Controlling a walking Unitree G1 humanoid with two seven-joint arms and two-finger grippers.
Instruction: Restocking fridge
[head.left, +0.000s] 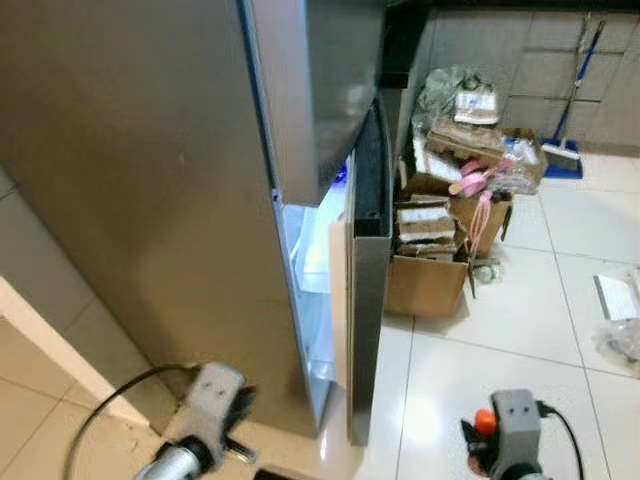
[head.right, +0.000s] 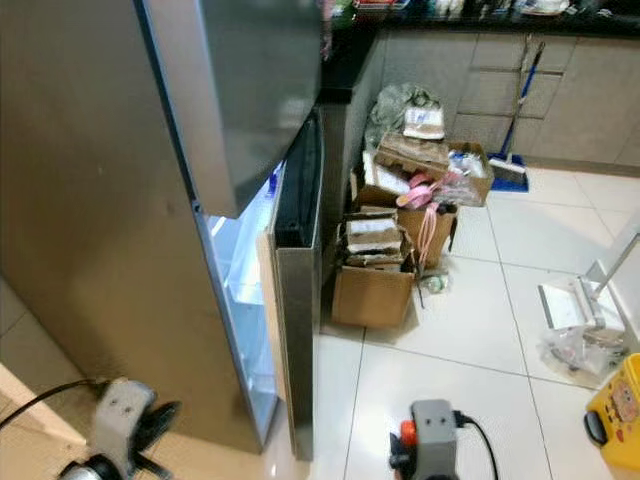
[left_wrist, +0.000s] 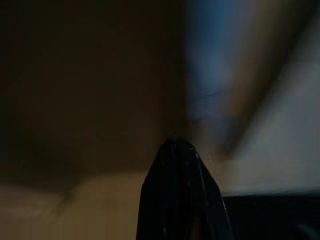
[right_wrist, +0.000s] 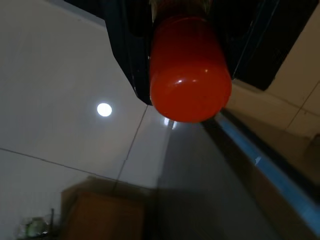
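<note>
A tall steel fridge (head.left: 150, 200) stands at my left. Its lower door (head.left: 368, 300) is ajar and shows a narrow, lit white interior (head.left: 315, 290). My left gripper (head.left: 240, 408) hangs low by the fridge's front bottom corner; in the left wrist view its black fingertips (left_wrist: 176, 150) meet in one tip with nothing between them. My right gripper (head.left: 482, 432) is low over the white floor tiles, right of the door's edge, shut on a red-capped item (right_wrist: 190, 70). That item appears as an orange-red knob (head.right: 406, 432) beside the grey wrist block; its body is hidden.
Stacked cardboard boxes (head.left: 440, 240) with bags and pink items crowd the floor just beyond the door. A blue broom (head.left: 565, 150) leans on the back cabinets. A plastic bag (head.left: 620, 340) and a yellow container (head.right: 615, 415) lie at the right. A black cable (head.left: 100, 410) loops at the left.
</note>
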